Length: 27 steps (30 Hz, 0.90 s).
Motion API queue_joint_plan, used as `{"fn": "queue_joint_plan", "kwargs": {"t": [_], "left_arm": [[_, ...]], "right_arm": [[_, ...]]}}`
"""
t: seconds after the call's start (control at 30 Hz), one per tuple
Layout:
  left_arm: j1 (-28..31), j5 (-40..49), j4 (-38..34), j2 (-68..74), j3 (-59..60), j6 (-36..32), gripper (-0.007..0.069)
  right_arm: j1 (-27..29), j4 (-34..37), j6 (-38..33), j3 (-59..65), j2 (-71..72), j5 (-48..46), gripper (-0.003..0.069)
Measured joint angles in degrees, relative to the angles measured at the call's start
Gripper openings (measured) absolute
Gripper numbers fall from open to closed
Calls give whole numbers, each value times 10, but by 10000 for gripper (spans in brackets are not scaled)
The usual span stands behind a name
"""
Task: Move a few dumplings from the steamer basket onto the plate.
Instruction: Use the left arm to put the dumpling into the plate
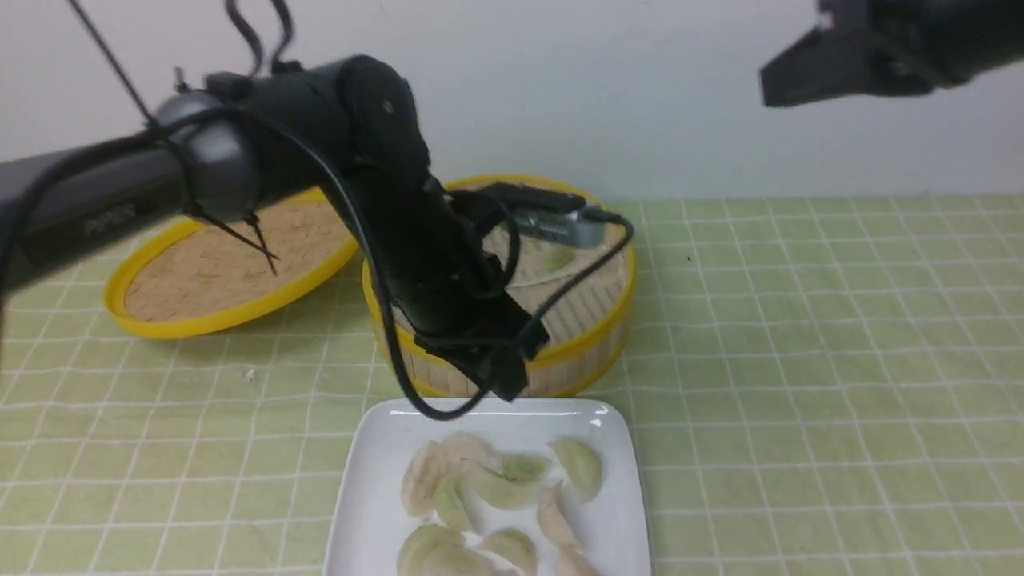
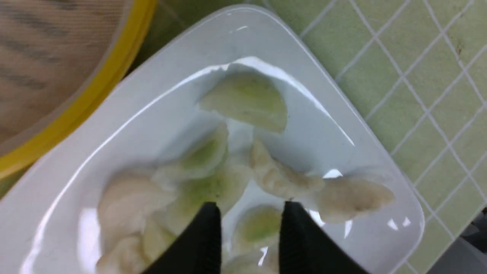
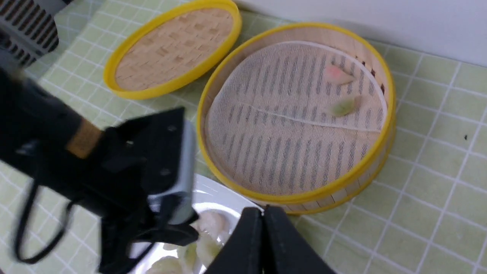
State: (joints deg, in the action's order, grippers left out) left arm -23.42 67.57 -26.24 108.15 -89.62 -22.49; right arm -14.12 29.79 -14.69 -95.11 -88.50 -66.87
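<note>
The white square plate (image 1: pixel 376 472) lies at the front centre and holds several pale green and whitish dumplings (image 1: pixel 500 488). My left gripper (image 1: pixel 500 376) hangs open and empty above the plate's far edge; in the left wrist view its two black fingertips (image 2: pixel 211 224) stand apart over the dumplings (image 2: pixel 247 101) on the plate (image 2: pixel 152 95). The steamer basket (image 1: pixel 596 332) stands just behind the plate. In the right wrist view its liner (image 3: pixel 266 144) holds one pinkish dumpling (image 3: pixel 336 74) and one green dumpling (image 3: pixel 342 106). My right gripper (image 3: pixel 262 213) is shut and empty, raised high at the upper right.
The shallow yellow-rimmed woven lid (image 1: pixel 224 272) lies left of the basket, behind my left arm. A green checked cloth (image 1: pixel 800 360) covers the table. A white wall stands behind.
</note>
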Motion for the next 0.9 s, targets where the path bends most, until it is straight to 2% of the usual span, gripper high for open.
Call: {"fn": "queue_joint_plan", "kwargs": {"t": [0.03,0.13,0.33,0.47,0.57,0.8,0.9], "left_arm": [[13,6,0,-19,4,0,55],[49,14,0,-76,27,0,4],[93,16,1,-188,100,1,-6],[97,13,2,-278,154,1,-6],[97,13,0,-324,179,1,-6],[97,13,1,-429,241,1,-6],[97,13,1,-463,259,1,-6]], "right_arm": [[-16,-27,23,-37,-35,-12,-13],[-43,-83,80,-118,-115,-38,-11],[-70,-159,152,-233,-238,-48,8],[-86,-191,162,-310,-334,-40,73],[-89,-193,163,-347,-386,-30,140],[-89,-186,163,-423,-498,-12,385],[-89,-177,157,-437,-525,-12,447]]}}
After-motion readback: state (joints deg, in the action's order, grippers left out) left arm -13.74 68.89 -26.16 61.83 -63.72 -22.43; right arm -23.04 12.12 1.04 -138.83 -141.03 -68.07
